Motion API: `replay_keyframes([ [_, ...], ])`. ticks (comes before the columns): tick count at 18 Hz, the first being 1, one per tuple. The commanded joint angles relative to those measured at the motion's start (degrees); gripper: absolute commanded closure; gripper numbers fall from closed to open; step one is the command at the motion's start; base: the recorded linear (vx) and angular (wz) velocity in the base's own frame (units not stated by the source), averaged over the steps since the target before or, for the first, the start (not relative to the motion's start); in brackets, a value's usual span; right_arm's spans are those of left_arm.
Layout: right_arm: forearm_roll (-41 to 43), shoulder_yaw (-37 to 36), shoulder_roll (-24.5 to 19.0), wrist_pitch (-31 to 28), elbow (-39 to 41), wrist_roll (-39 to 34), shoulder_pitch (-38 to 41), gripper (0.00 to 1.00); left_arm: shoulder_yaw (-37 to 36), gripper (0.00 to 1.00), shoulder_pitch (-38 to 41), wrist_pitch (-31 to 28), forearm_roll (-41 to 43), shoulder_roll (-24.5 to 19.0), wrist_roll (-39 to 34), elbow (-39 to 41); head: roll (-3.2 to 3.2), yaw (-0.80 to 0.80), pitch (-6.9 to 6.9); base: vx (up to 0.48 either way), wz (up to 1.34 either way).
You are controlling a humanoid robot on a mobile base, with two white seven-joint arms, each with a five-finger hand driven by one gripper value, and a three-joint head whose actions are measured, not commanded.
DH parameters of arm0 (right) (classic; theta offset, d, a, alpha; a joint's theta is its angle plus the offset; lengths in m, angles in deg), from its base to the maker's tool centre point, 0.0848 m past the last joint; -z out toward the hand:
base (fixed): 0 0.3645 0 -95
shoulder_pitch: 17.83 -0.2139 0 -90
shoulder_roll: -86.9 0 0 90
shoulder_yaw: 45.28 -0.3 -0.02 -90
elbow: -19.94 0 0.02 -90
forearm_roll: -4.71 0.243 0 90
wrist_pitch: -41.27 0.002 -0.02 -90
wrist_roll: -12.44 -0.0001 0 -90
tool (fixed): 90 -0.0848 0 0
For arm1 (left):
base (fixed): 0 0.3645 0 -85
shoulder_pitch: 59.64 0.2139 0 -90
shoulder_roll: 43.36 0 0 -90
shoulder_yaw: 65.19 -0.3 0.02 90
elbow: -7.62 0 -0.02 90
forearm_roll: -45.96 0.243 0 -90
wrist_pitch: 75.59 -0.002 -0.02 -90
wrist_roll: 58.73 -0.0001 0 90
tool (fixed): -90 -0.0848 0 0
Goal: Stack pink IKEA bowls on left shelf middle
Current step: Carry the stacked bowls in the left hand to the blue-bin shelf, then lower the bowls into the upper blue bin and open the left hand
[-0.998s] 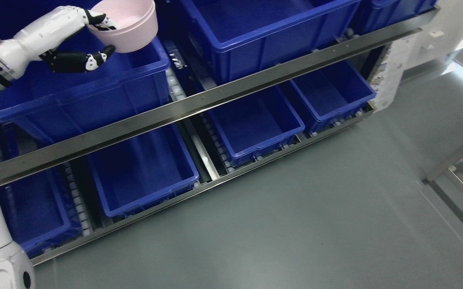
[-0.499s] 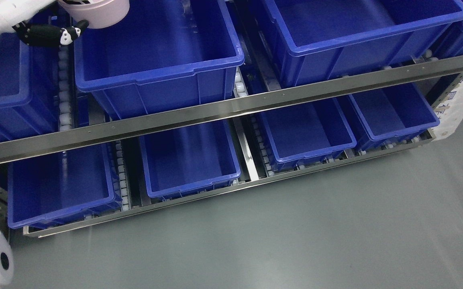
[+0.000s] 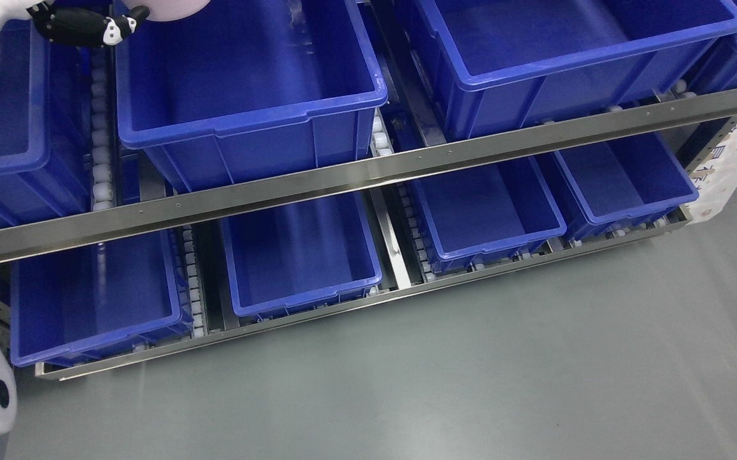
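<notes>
The pink bowl (image 3: 173, 9) shows only as a pale underside at the top edge, pinched from below by the dark thumb of the left hand (image 3: 87, 25), whose other fingers are cut off by the frame. Directly beneath the hand runs a strip of white rollers (image 3: 98, 128) between two blue bins; the larger blue bin (image 3: 247, 83) sits just right of it and looks empty. Further down, a steel rail (image 3: 368, 176) fronts the shelf. The carry step seems in hand. Next, the bowl needs lowering level into the target spot, which these pictures do not clearly identify.
</notes>
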Motion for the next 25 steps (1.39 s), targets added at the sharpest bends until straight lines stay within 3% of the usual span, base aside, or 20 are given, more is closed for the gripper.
replay_keyframes([
  [1, 0.07, -0.62, 1.0, 0.03, 1.93, -0.05, 1.67, 0.0, -5.85, 0.97, -0.78, -0.02, 0.29, -0.22, 0.02, -2.84, 0.0, 0.0, 0.0, 0.0, 0.0],
  [6, 0.07, -0.62, 1.0, -0.06, 1.93, -0.05, 1.67, 0.0, -12.18, 0.97, -2.19, 0.5, 4.86, 0.48, -2.27, -12.86, 0.0, 0.0, 0.0, 0.0, 0.0],
  [9, 0.07, -0.7, 1.0, -0.06, 1.93, -0.05, 1.67, 0.0, -12.89, 0.96, -2.1, 0.51, 5.56, 3.02, -2.36, -12.96, 0.0, 0.0, 0.0, 0.0, 0.0],
  [13, 0.07, -0.62, 1.0, -0.06, 1.93, -0.05, 1.67, 0.0, -12.19, 0.85, -2.1, 0.33, 5.83, 7.24, -2.36, -13.14, 0.0, 0.0, 0.0, 0.0, 0.0],
  [18, 0.07, -0.62, 1.0, 0.03, 1.93, -0.05, 1.67, 0.0, -12.89, 0.85, -2.36, -0.55, 6.09, 15.23, -2.44, -14.54, 0.0, 0.0, 0.0, 0.0, 0.0],
  [21, 0.07, -0.62, 1.0, -0.06, 1.93, -0.05, 1.67, 0.0, -12.89, 0.83, -2.28, -0.55, 6.09, 15.77, -2.53, -15.25, 0.0, 0.0, 0.0, 0.0, 0.0],
  [25, 0.07, -0.62, 1.0, 0.03, 1.93, -0.05, 1.67, 0.0, -12.89, 0.62, -2.28, -0.55, 6.18, 15.42, -2.53, -15.6, 0.0, 0.0, 0.0, 0.0, 0.0],
])
